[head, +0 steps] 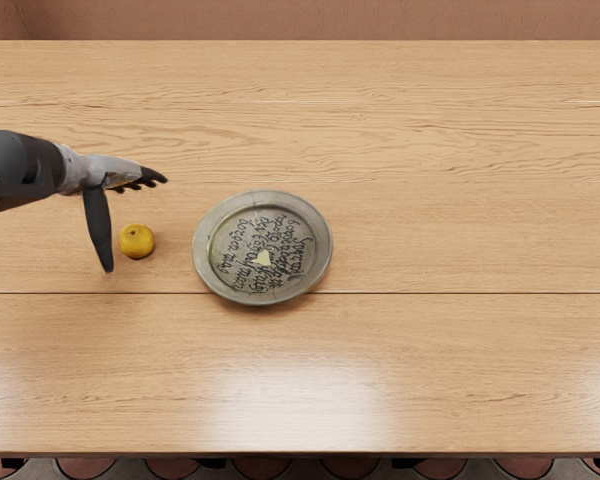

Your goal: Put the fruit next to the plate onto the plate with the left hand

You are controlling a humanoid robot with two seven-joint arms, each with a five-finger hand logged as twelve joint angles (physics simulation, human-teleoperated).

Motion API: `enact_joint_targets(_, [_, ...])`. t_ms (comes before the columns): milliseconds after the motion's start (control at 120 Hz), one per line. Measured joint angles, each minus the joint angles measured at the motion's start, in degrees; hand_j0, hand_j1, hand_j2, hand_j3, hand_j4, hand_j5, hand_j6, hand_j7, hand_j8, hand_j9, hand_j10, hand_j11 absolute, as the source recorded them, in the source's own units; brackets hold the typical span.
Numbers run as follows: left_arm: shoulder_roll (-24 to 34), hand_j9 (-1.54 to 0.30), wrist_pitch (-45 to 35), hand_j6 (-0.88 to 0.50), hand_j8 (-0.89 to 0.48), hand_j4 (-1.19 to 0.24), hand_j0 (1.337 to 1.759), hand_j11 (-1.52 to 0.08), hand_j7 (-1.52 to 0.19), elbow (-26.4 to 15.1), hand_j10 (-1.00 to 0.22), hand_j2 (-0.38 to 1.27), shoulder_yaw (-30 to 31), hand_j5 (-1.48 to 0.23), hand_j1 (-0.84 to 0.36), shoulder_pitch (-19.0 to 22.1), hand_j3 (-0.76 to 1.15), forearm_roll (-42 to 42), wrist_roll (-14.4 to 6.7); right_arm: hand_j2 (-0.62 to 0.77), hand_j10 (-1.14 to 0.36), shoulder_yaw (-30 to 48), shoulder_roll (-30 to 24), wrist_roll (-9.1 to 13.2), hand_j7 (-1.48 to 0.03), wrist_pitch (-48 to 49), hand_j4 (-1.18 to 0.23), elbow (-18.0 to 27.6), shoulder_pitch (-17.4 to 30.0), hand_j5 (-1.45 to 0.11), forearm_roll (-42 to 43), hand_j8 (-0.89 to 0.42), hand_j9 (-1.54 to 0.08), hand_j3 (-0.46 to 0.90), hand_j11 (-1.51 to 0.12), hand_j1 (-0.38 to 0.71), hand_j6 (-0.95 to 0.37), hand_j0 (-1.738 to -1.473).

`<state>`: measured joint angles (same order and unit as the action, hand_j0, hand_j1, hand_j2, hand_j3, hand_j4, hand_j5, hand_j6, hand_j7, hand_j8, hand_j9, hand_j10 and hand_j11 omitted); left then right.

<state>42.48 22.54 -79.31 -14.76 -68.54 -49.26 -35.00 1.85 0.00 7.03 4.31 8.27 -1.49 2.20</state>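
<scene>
A small yellow-orange fruit [136,241] lies on the wooden table just left of a round grey metal plate [215,226] with dark script and a pale mark at its centre. My left hand [120,200] comes in from the left edge, above and slightly left of the fruit. Its fingers are spread: the thumb [100,232] points down beside the fruit, and the other fingers [145,179] reach to the right. The hand holds nothing and does not touch the fruit. The plate carries no fruit.
The wooden table [430,200] fills the view, with its far edge along the top and its near edge at the bottom. No other objects stand on it.
</scene>
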Motion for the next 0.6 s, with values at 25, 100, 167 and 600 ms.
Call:
enact_joint_targets(25, [-0.52, -0.03, -1.04, -0.03, -0.03, -0.03, 1.658, -0.03, -0.03, 0.01, -0.03, 0.01, 0.0, -0.03, 0.32, -0.01, 0.0, -0.31, 0.0, 0.0, 0.0, 0.0, 0.0, 0.0, 0.0, 0.0, 0.0, 0.01, 0.0, 0.0, 0.0, 0.0, 0.0, 0.0, 0.0, -0.35, 0.0, -1.658])
enact_joint_targets(100, [-2.26, -0.03, -3.0, -0.03, -0.03, -0.03, 1.658, -0.03, -0.03, 0.02, -0.03, 0.01, 0.1, -0.03, 0.32, 0.91, 0.0, -1.12, 0.0, 0.0, 0.0, 0.0, 0.0, 0.0, 0.0, 0.0, 0.0, 0.02, 0.0, 0.0, 0.0, 0.0, 0.0, 0.0, 0.0, -0.35, 0.0, -1.658])
enact_joint_targets(167, [-3.07, -0.03, -3.99, -0.03, -0.03, -0.03, 1.658, -0.03, -0.03, 0.08, -0.03, 0.01, 0.18, -0.03, 0.32, 2.15, 0.0, -1.95, 0.0, 0.0, 0.0, 0.0, 0.0, 0.0, 0.0, 0.0, 0.0, 0.03, -0.01, 0.0, 0.0, 0.0, 0.0, 0.0, 0.0, -0.35, 0.0, -1.658])
enact_joint_targets(600, [-6.0, -0.03, -18.53, -0.03, -0.03, -0.03, 1.658, -0.03, -0.03, 0.57, -0.03, 0.01, 0.62, -0.03, 0.32, 6.97, 0.0, -8.26, 0.0, 0.0, 0.0, 0.0, 0.0, 0.0, 0.0, 0.0, 0.0, 0.08, -0.01, 0.0, 0.0, 0.0, 0.0, 0.0, 0.0, -0.35, 0.0, -1.658])
